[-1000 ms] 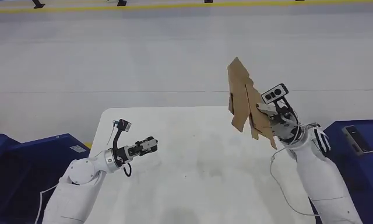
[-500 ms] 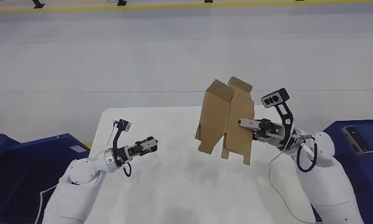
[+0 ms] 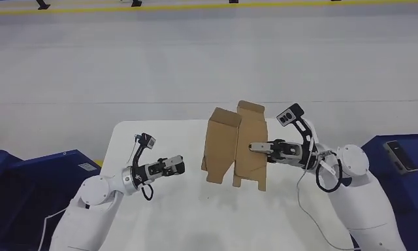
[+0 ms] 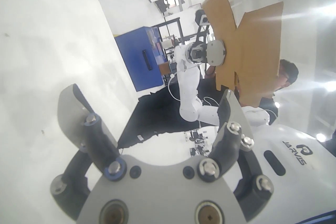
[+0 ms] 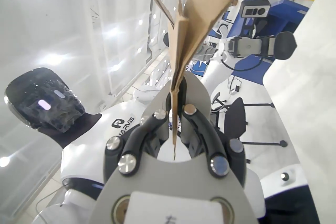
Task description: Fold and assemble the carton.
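the flat-folded carton (image 3: 235,146) is held roughly level above the table (image 3: 196,218), near its far edge, pinched at one panel edge by the right gripper (image 3: 256,147). the left gripper (image 3: 177,165) is spread and empty over the left side, well apart. opening is judged barely begun; next, a free panel must be gripped by the left gripper and pulled to square it.

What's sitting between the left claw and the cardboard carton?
Nothing: in the top view, a bare stretch of white table separates the open left claw from the carton.
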Tool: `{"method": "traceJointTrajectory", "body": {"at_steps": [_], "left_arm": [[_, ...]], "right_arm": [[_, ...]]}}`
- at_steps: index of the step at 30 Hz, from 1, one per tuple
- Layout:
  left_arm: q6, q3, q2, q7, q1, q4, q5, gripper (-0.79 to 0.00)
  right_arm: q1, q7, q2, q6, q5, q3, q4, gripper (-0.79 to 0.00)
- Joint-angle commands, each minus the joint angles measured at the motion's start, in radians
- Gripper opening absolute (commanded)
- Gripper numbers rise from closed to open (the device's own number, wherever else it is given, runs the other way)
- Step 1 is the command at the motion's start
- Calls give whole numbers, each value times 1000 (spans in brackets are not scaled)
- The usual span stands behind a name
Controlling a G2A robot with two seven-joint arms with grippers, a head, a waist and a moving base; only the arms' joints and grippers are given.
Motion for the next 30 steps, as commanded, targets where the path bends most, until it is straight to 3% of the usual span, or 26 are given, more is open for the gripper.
{"method": "traceJointTrajectory", "body": {"at_steps": [1, 7, 16, 20, 21, 24, 26, 30], "left_arm": [[44, 8, 2, -32, 0, -28, -2, 0], [87, 4, 7, -20, 0, -90, 28, 0], [29, -33, 11, -5, 14, -127, -56, -9], [35, -18, 11, 14, 24, -147, -33, -126], [43, -8, 10, 20, 26, -149, -29, -200], [57, 19, 7, 31, 24, -151, -31, -212], [56, 33, 5, 32, 20, -146, -28, -332], [53, 50, 3, 41, 13, -134, -28, -465]], "right_arm": [[6, 8, 1, 12, -25, -11, 6, -785], [19, 12, 8, 3, -163, -30, 8, -785], [3, 33, 23, 64, -213, -7, 46, -785], [-1, 46, 21, 69, -184, -38, 45, -785], [0, 45, 19, 67, -180, -47, 43, -785], [7, 40, 16, 58, -176, -76, 41, -785], [12, 37, 15, 52, -171, -88, 42, -785], [20, 39, 14, 49, -172, -106, 40, -785]]}}
